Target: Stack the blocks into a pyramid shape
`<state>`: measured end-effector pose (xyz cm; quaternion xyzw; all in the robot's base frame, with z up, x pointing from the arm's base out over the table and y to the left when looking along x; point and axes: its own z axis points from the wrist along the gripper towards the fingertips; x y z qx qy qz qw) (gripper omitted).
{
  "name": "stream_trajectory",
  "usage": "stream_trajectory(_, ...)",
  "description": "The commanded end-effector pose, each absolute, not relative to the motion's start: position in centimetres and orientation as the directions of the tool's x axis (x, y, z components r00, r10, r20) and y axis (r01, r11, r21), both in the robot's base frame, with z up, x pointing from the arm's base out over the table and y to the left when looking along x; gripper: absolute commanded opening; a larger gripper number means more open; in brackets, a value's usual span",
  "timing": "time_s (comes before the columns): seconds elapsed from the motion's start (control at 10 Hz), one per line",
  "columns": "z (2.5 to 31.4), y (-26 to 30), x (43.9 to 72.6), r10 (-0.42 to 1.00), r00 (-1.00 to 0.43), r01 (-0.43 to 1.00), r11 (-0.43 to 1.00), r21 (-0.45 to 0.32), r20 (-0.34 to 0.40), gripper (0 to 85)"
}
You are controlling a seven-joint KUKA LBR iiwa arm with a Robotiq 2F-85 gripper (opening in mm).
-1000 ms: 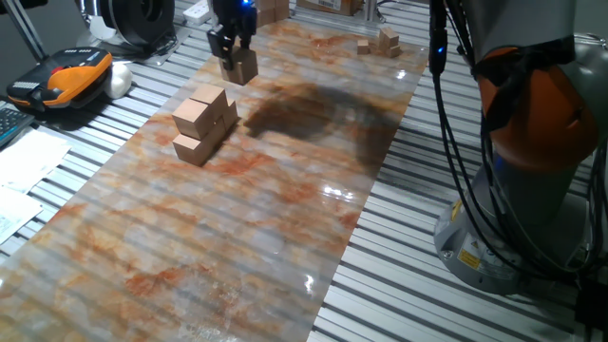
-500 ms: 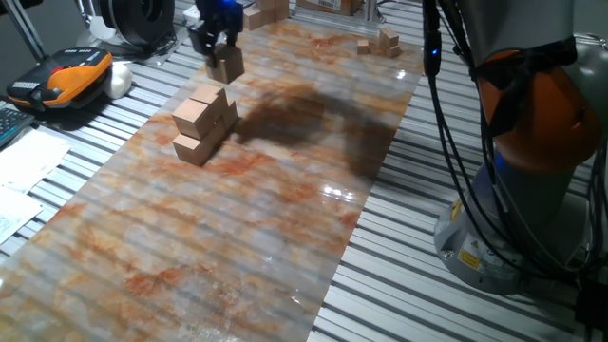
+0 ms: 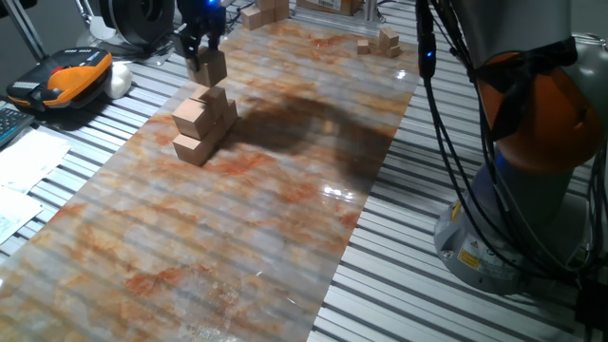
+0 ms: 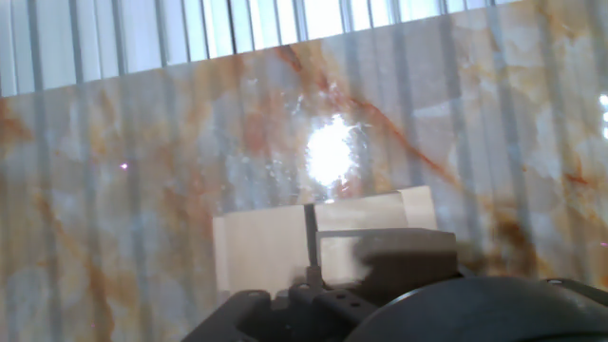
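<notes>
Gripper [image 3: 203,59]: pinching a block [image 3: 211,68], in the air just above the stack
Stack [image 3: 203,122]: tan blocks clustered on the marbled table [image 3: 285,199], seemingly two tiers; count unclear

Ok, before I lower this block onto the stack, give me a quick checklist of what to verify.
1. Grip on the carried block: ok, the gripper is shut on it and it is off the table.
2. Stack standing: ok, an upper block sits on lower ones with no visible lean.
3. Carried block clear of the stack: ok, there is a gap below it in the fixed view.
4. Alignment over the landing spot: cannot tell; the hand view shows only block tops, partly hidden by the gripper body.
5. Marbled sheet beside the stack free of loose pieces: ok.
</notes>
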<state>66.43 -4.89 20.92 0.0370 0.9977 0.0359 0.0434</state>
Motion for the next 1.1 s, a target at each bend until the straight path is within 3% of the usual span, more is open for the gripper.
stream_trajectory(0.0, 20.8, -4.7, 66.7, 0.076, -0.994, 0.069, 0.995, 0.078, -0.084, 0.0)
stream_trajectory(0.3, 20.8, -3.9, 67.1, 0.076, -0.994, 0.071, 0.996, 0.061, -0.083, 0.0)
stream_trajectory(0.6, 20.6, -3.7, 67.5, 0.022, -0.999, 0.023, 1.0, -0.02, -0.041, 0.0)
stream_trajectory(1.0, 20.3, -2.8, 67.9, 0.006, -0.999, 0.006, 1.0, -0.008, -0.037, 0.0)
